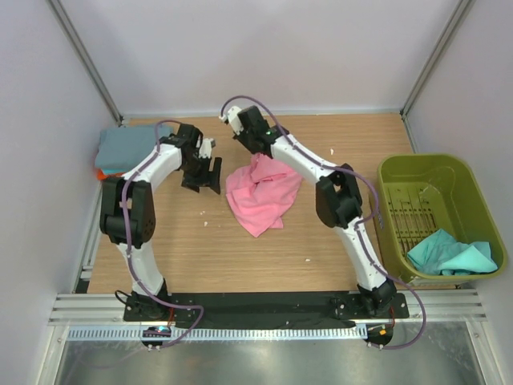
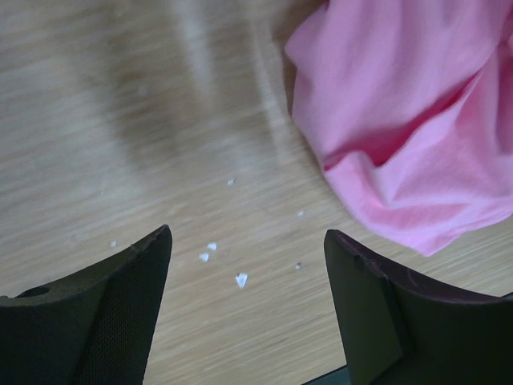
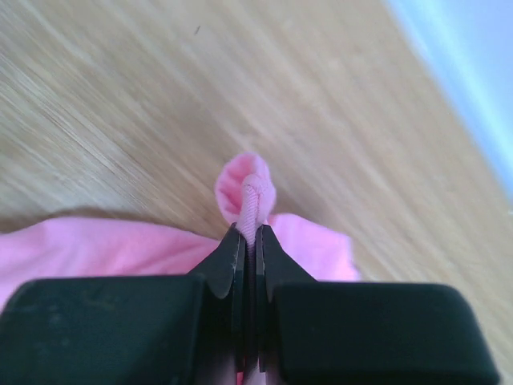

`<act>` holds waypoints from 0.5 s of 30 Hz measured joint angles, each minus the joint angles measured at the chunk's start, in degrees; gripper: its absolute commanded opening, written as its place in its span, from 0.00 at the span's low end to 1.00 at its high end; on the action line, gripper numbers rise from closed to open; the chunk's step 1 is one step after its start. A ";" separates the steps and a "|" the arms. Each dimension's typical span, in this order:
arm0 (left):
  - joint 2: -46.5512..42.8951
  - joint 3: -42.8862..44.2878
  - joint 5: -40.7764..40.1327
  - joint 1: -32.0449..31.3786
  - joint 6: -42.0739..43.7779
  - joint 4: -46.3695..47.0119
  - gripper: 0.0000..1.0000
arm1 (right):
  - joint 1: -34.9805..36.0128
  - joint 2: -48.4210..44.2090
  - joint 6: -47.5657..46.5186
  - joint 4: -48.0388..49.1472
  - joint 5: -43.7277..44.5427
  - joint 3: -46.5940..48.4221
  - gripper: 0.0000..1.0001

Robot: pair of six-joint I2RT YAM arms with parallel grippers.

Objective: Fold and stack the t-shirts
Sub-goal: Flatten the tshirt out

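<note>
The right gripper (image 3: 249, 234) is pinching a rolled edge of the pink t-shirt (image 3: 96, 245), its jaws pressed tight together with the cloth poking out between the tips. The pink t-shirt is lying crumpled near the middle of the table (image 1: 200, 257), and the right arm is reaching over to its far edge. The left gripper (image 2: 248, 241) is hanging just beside the shirt's left side with its jaws spread wide, holding nothing, over bare wood dotted with small white crumbs (image 2: 240, 279). At the far left corner a grey-blue t-shirt (image 1: 124, 147) is sitting folded on top of an orange t-shirt (image 1: 100, 173), of which only a sliver is showing. A teal t-shirt (image 1: 449, 255) is lying bunched in the near end of the green basket (image 1: 417, 164) on the right.
</note>
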 measured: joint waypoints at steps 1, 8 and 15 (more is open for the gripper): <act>1.40 1.22 1.18 0.39 -0.20 -0.02 0.77 | 0.00 -2.19 -0.17 -0.13 0.00 -0.35 0.01; 13.38 11.47 11.15 1.95 -2.95 0.85 0.75 | -0.07 -24.44 -0.15 -0.57 0.33 -4.81 0.01; 24.24 23.23 19.67 1.79 -5.64 1.62 0.48 | -0.04 -38.49 0.04 -1.14 1.20 -11.43 0.01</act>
